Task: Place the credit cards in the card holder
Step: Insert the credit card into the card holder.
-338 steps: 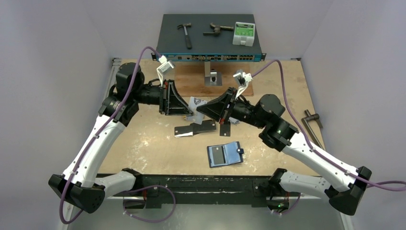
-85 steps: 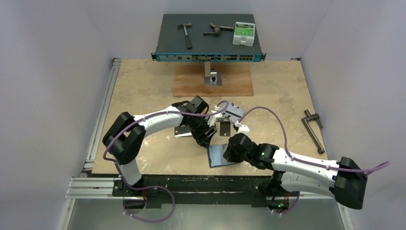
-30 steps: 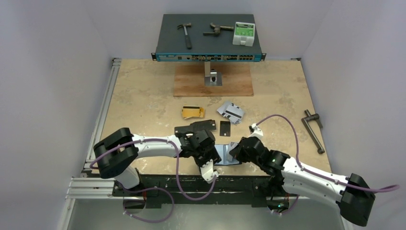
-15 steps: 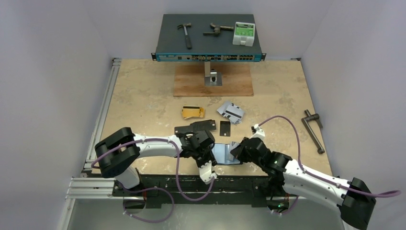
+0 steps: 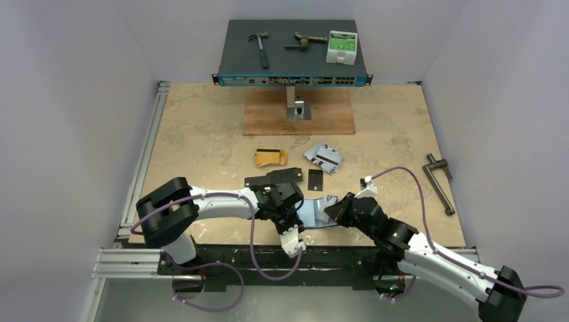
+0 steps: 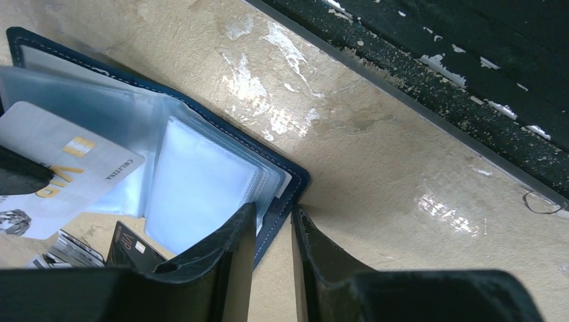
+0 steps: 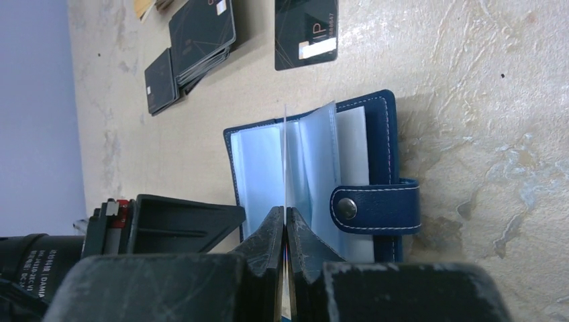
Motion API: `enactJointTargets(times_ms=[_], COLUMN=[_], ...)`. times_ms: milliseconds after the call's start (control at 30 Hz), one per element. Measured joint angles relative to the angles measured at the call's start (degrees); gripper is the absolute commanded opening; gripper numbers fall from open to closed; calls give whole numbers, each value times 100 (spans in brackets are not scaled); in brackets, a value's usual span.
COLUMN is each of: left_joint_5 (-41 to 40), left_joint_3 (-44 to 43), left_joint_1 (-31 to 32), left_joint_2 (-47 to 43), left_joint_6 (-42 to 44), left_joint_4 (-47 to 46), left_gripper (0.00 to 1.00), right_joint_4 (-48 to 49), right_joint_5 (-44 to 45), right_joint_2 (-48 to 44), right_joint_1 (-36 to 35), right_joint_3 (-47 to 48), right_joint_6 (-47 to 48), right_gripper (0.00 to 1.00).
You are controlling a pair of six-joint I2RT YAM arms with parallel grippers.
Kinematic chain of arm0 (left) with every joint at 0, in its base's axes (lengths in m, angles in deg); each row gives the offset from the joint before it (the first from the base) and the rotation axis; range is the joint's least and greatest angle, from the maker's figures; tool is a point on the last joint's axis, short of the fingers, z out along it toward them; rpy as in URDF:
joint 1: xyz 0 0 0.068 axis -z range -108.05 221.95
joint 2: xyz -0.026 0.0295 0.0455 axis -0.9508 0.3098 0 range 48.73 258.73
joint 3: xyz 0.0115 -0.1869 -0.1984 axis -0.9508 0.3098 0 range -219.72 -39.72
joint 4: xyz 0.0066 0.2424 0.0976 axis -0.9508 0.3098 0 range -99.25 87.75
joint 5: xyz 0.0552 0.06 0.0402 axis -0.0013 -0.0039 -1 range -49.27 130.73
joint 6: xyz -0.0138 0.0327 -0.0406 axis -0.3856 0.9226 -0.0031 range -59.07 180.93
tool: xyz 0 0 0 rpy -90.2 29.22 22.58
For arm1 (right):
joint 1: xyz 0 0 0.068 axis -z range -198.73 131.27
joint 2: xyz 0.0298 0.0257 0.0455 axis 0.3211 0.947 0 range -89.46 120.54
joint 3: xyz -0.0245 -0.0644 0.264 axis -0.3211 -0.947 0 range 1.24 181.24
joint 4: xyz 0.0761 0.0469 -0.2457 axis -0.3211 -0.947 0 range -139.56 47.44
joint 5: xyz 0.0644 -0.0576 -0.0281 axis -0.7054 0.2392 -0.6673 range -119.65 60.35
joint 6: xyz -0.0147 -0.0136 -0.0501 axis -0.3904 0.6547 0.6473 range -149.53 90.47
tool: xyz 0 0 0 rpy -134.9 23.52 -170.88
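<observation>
The navy card holder lies open near the table's front edge, clear sleeves up and snap tab to one side. My left gripper pinches the holder's navy cover edge: one finger on the sleeves, the other on the outside. My right gripper is shut on a silver-grey card marked VIP, held edge-on among the sleeves. Gold cards, silver-grey cards, a black stack and a single black card lie behind.
A network switch with a hammer, a tool and a green-white box stands at the back, with a wood board in front of it. A metal tool lies at the right. The table's black front rail is close to the holder.
Both arms came forward from the card piles to the holder. In the last second the right gripper shifted slightly right with its card. The left gripper stayed at the holder.
</observation>
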Motion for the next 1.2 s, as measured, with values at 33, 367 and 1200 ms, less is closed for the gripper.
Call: enactJointTargets(times_ms=[33, 367, 1200], left_joint_5=[-17, -380, -308], left_joint_3=[0, 28, 520], left_joint_1=[7, 42, -317], left_joint_2=[0, -96, -267], left_joint_6=[-31, -369, 680], left_joint_4=[4, 144, -938], left_gripper=[20, 18, 43], right_joint_4=[-9, 114, 634], right_joint_5=[2, 26, 9], right_joint_2=[-28, 337, 398], right_joint_1=[0, 0, 0], right_joint_3=[0, 0, -109], right_joint_6=[0, 17, 44], right_gripper=[0, 0, 0])
